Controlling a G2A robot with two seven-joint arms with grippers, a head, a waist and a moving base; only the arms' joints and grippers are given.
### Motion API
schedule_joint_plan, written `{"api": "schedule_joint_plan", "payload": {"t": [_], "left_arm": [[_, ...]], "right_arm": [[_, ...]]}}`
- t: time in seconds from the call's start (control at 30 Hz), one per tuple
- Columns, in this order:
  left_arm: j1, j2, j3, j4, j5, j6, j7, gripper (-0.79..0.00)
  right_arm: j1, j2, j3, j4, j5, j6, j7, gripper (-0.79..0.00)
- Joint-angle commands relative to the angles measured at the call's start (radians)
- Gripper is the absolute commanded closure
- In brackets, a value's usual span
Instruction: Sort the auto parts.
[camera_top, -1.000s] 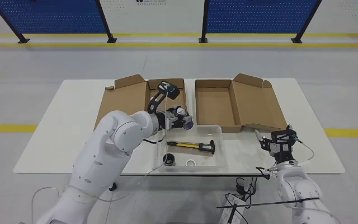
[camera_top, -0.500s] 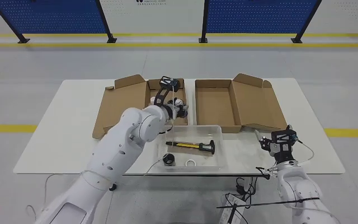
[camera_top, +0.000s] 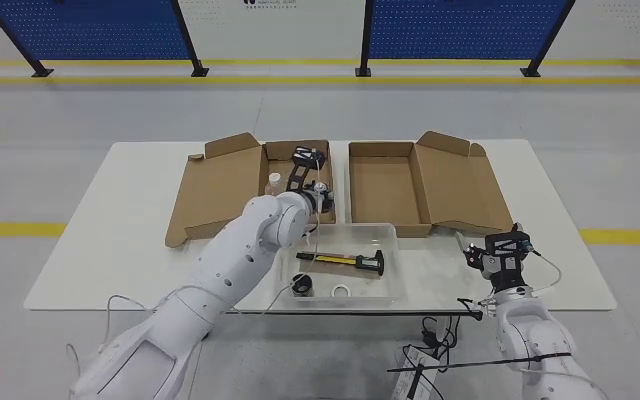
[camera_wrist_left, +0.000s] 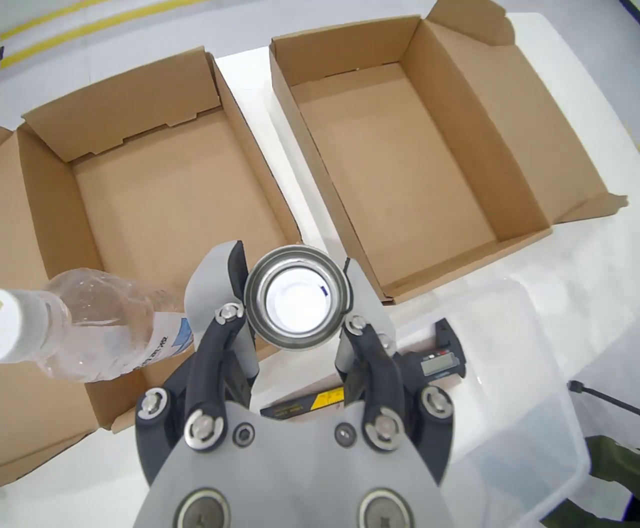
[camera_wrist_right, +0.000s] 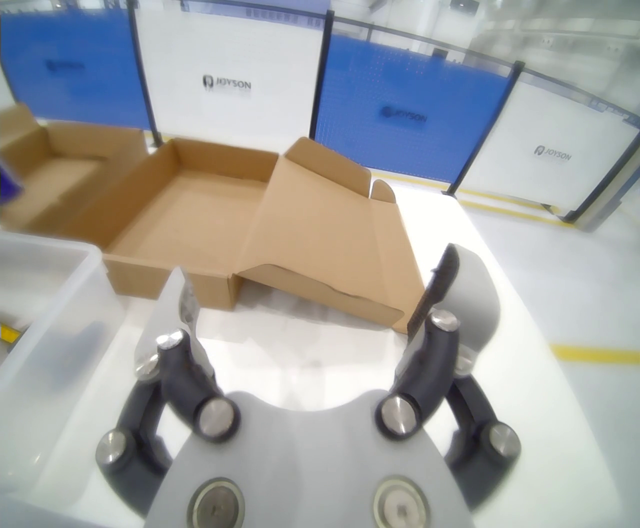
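Observation:
My left gripper (camera_wrist_left: 296, 292) is shut on a metal spray can (camera_wrist_left: 297, 300), which I see end-on between the fingers. In the top view the left gripper (camera_top: 319, 192) hangs over the near right corner of the left cardboard box (camera_top: 232, 190). A clear plastic bottle (camera_wrist_left: 100, 325) stands in that box, also visible from above (camera_top: 274, 181). The right cardboard box (camera_top: 385, 190) holds nothing. My right gripper (camera_top: 497, 252) stands open near the table's front right, and its fingers (camera_wrist_right: 177, 300) have nothing between them.
A clear plastic bin (camera_top: 392, 262) sits at the table's front, between the arms. It holds a black and yellow digital caliper (camera_top: 345, 261), a dark ring (camera_top: 301, 286) and a white ring (camera_top: 341, 291). Both boxes have their lids folded outward.
My left arm has carried the can away from the bin's far edge and down over the left box. The right arm has stayed still.

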Motion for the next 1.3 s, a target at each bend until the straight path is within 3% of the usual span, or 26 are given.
{"api": "schedule_joint_plan", "payload": {"t": [0.0,0.27,0.97,1.07,1.2,1.23,1.27], "left_arm": [[-0.010,-0.007,0.007,0.026,0.004,0.002,0.007,0.000],[-0.045,-0.028,0.014,0.112,0.030,0.022,-0.012,0.000],[-0.062,-0.065,0.006,0.235,0.026,-0.008,-0.042,0.000],[-0.066,-0.070,0.007,0.253,0.030,-0.015,-0.040,-0.046],[-0.070,-0.077,0.007,0.271,0.029,-0.023,-0.040,-0.200],[-0.071,-0.079,0.007,0.275,0.029,-0.025,-0.038,-0.453],[-0.072,-0.081,0.007,0.279,0.032,-0.025,-0.037,-0.650]], "right_arm": [[0.000,0.000,0.000,0.000,0.000,0.000,0.000,-0.785],[0.000,0.000,0.000,0.000,0.000,0.000,0.000,-0.785],[0.000,0.000,0.000,0.000,0.000,0.000,0.000,-0.785],[0.000,0.000,0.000,0.000,0.000,0.000,0.000,-0.785],[0.000,0.000,0.000,0.000,0.000,0.000,0.000,-0.785],[0.000,0.000,0.000,0.000,0.000,0.000,0.000,-0.785],[0.000,0.000,0.000,0.000,0.000,0.000,0.000,-0.785]]}}
